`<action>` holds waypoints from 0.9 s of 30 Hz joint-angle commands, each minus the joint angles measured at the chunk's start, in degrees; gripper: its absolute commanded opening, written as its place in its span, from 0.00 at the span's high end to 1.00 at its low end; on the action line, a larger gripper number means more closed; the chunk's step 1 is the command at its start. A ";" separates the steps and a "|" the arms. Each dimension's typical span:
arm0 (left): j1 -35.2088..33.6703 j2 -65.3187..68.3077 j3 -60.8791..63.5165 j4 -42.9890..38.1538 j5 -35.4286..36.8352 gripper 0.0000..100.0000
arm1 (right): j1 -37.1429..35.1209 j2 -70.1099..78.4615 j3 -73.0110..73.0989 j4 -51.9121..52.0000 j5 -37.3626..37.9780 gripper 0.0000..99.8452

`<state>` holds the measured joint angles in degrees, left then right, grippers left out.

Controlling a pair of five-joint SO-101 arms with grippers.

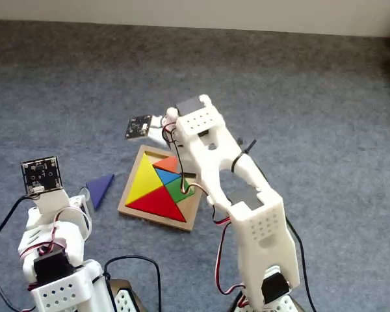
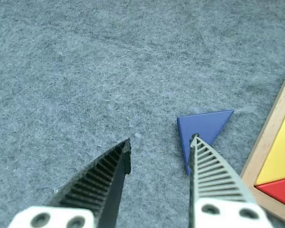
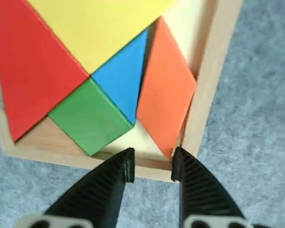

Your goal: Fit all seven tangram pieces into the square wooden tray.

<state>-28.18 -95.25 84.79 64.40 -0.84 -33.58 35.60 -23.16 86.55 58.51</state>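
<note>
The square wooden tray (image 1: 190,218) (image 3: 217,61) holds a yellow triangle (image 1: 145,179), a red triangle (image 1: 157,203), a blue triangle (image 3: 121,71), a green square (image 3: 88,118) and an orange parallelogram (image 3: 164,97). The parallelogram lies against the rim's inner edge. My right gripper (image 3: 152,164) hovers open over that rim, close to the parallelogram's tip. A dark blue triangle (image 1: 101,188) (image 2: 204,124) lies loose on the carpet left of the tray. My left gripper (image 2: 160,145) is open just above it, one fingertip (image 2: 195,141) over the piece.
Grey carpet covers the whole surface. The right arm (image 1: 221,169) stretches over the tray's right side and hides part of it. The left arm (image 1: 52,221) stands at the lower left. Open carpet lies beyond the tray.
</note>
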 commanded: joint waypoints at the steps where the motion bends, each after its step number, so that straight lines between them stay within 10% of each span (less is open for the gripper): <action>1: -0.31 -0.48 -0.31 -1.05 -0.44 0.79 | 0.13 -1.45 2.59 -6.90 0.62 0.86; 27: -0.31 -0.48 -0.31 -1.05 -0.44 0.79 | -0.92 -4.70 1.10 -24.31 -21.98 0.86</action>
<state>-28.18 -95.25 84.79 64.40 -0.84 -33.76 34.90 -17.01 65.10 40.04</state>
